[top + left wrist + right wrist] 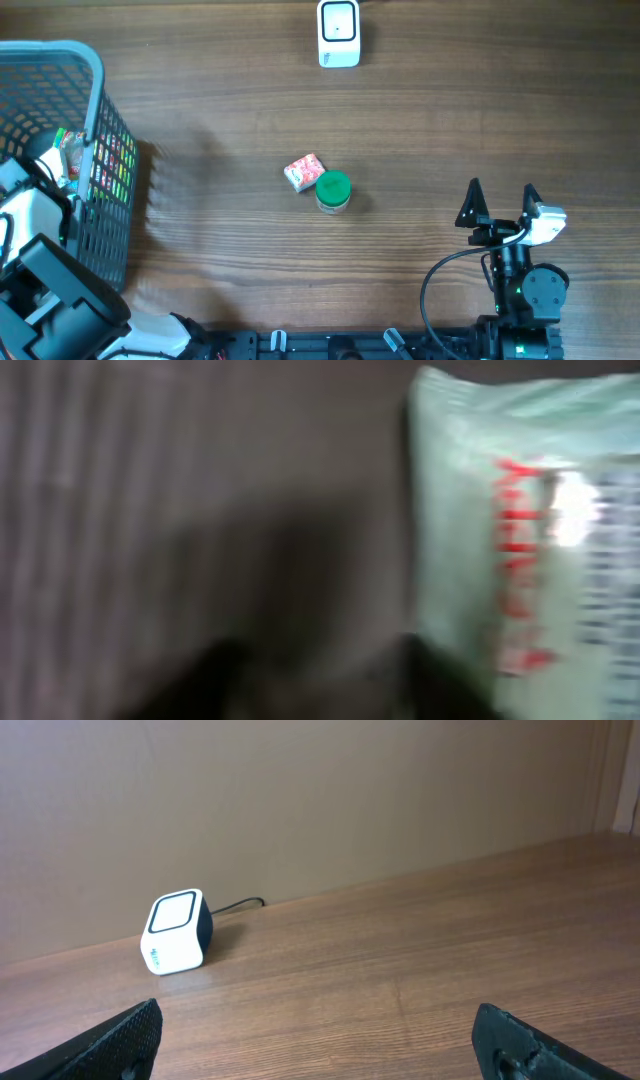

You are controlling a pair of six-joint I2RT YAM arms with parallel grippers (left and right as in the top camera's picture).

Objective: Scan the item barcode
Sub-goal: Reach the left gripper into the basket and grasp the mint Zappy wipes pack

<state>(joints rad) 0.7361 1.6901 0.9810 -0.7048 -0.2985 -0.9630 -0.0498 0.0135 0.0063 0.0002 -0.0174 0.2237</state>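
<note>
Overhead: slotted plastic basket [95, 70], grey rim, at 9 o'clock, holding assorted packets. The left gripper [48, 168] is sunk inside it among the goods, jaws hidden in this view. Barcode scanner [338, 33], a white cabled cube, at 12 o'clock on the wooden table [200, 100]. At centre, a small red-and-white carton [304, 171] touches a green-lidded jar [333, 190], which sits at its 4 o'clock. Right gripper [498, 205] at 4 o'clock, spread wide, holding nothing. Left wrist: badly blurred. A pale green pouch [520, 530] with red lettering fills the 3 o'clock side, close up; judged the item to be scanned, lying in the basket. The jaws cannot be made out here, so whether they are spread or pinching the pouch cannot be told. Handling, judged: light, soft, crinkly film, slippery, apt to sag. Take it by an edge or seam, leaving the printed code face uncovered. Right wrist: scanner at 9 o'clock, window tilted upward. Both fingers [125, 1040] stand far apart at the lower corners, bare table between.
</note>
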